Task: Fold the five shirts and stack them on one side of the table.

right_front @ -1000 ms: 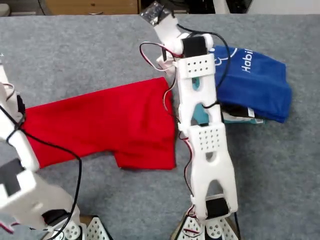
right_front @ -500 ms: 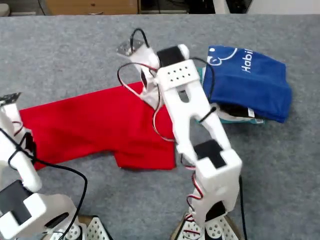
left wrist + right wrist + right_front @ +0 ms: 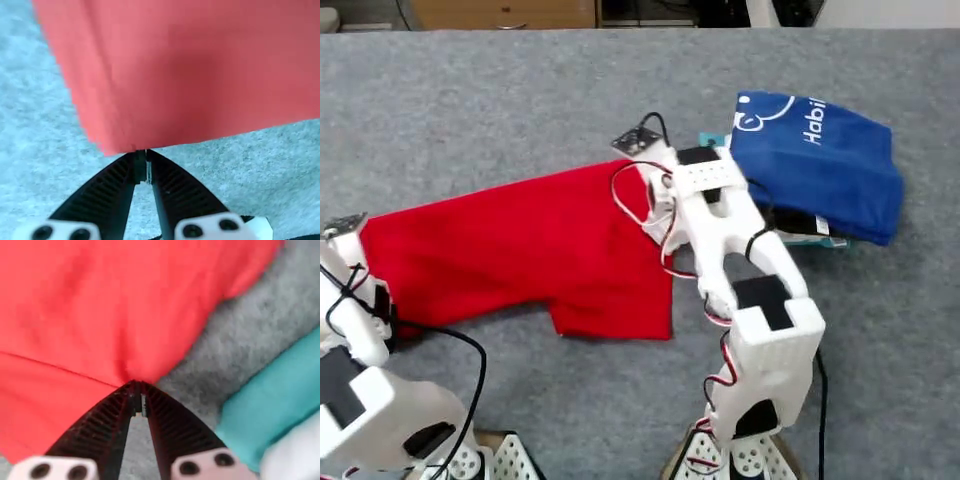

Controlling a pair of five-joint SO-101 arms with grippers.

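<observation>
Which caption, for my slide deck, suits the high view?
Left gripper and right gripper pinch opposite ends of the red shirt on a grey table, beside a blue-topped stack.

The left gripper [image 3: 141,160] has its two black ridged fingers [image 3: 117,182] brought together at the tips, pinching the very edge of the red shirt [image 3: 200,65] at a corner of the cloth. The shirt spreads away from the fingertips, with layered edges along one side. Grey felt-like table [image 3: 40,130] shows on both sides of the gripper.
</observation>
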